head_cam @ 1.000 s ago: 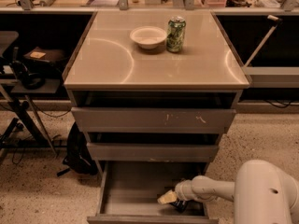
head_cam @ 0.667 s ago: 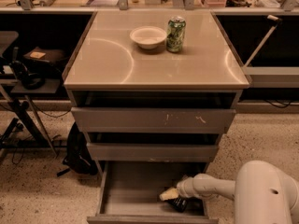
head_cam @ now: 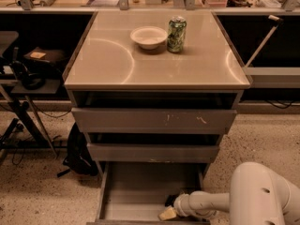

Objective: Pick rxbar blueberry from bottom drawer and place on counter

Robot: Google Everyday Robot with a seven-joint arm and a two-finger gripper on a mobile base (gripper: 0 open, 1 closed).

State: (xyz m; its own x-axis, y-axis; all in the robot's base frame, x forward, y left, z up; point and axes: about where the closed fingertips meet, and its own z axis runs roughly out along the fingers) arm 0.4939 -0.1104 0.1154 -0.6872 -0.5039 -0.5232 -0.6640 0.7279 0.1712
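The bottom drawer (head_cam: 136, 191) is pulled open below two scuffed grey drawers, and its grey floor shows. My gripper (head_cam: 168, 213) reaches into it from the right on a cream arm and sits low at the drawer's front right. A small dark shape (head_cam: 175, 199) lies just behind the gripper. It may be the rxbar blueberry, but I cannot tell. The counter (head_cam: 108, 60) is the glossy beige top of the cabinet.
A white bowl (head_cam: 149, 36) and a green can (head_cam: 176, 33) stand at the back of the counter. The two upper drawers (head_cam: 154, 120) stick out slightly above the open one. A dark bag (head_cam: 77, 151) and a stand with cables (head_cam: 23, 102) are on the left.
My gripper has moved lower in the view, toward the front of the bottom drawer. The dark shape now shows behind it instead of under the arm.
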